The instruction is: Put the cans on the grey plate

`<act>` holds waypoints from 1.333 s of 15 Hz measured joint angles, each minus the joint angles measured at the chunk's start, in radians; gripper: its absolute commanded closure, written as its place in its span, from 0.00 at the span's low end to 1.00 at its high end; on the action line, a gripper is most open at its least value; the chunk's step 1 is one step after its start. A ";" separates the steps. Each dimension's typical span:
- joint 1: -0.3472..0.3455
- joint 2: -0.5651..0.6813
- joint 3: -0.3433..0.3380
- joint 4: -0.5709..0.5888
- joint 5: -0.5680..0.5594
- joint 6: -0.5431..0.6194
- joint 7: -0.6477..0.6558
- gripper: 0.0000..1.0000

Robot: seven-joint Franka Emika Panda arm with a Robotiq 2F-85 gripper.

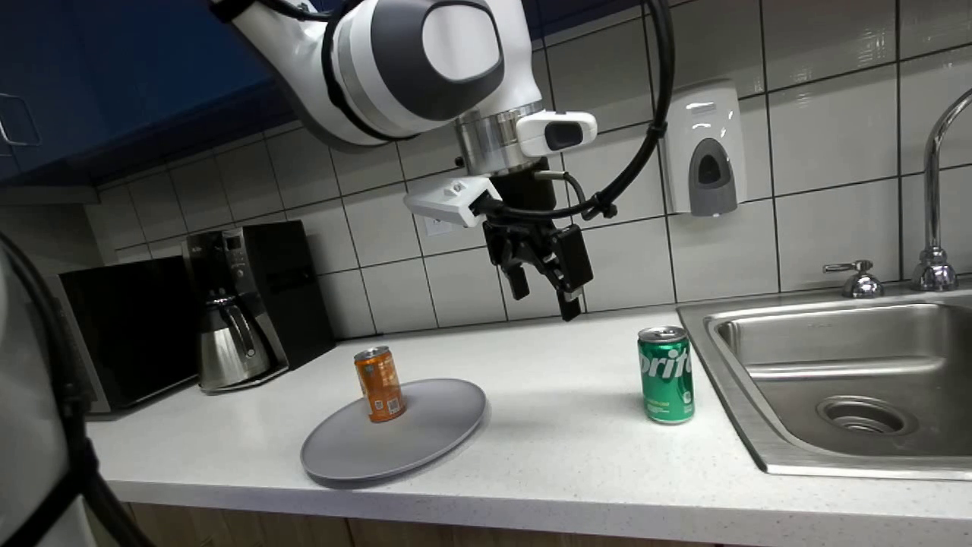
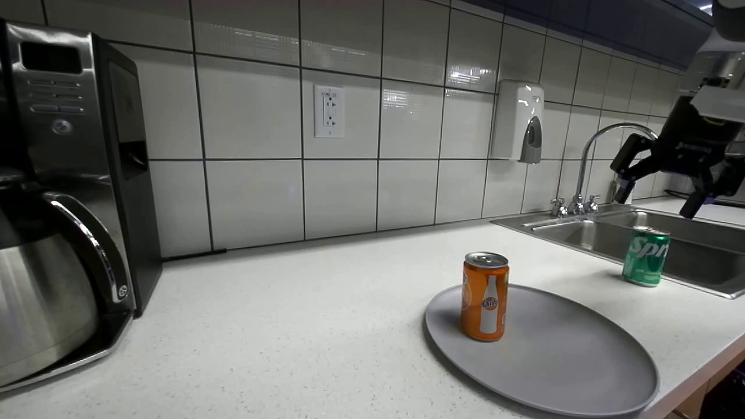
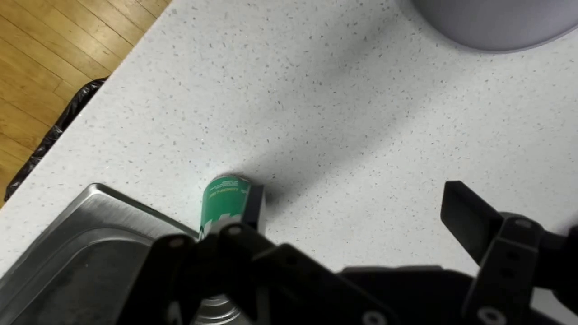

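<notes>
The orange can (image 1: 380,386) (image 2: 485,299) stands upright on the grey plate (image 1: 444,425) (image 2: 573,361), near the rim on the coffee-maker side. Upright on the counter beside the sink is the green can (image 1: 667,380) (image 2: 646,257), apart from the plate. My gripper (image 1: 545,296) (image 2: 657,199) hangs in the air well above the counter, its jaws wide apart and nothing between them. In the wrist view, one finger (image 3: 255,205) of the gripper (image 3: 354,203) partly covers the green can (image 3: 224,201). Only a piece of the plate (image 3: 501,25) shows there; the orange can is outside that view.
A steel sink (image 1: 740,410) with a faucet (image 1: 935,197) borders the counter past the green can. The coffee maker with its steel pot (image 1: 231,346) stands at the opposite end. A soap dispenser (image 1: 706,148) hangs on the tiled wall. The counter's front edge runs close by the plate.
</notes>
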 measured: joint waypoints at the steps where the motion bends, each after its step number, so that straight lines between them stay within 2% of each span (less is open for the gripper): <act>1: 0.000 0.001 0.001 0.000 0.000 0.000 0.000 0.00; 7: 0.000 0.044 0.010 0.012 0.000 0.029 0.029 0.00; 20: -0.002 0.240 0.008 0.146 0.000 0.059 0.125 0.00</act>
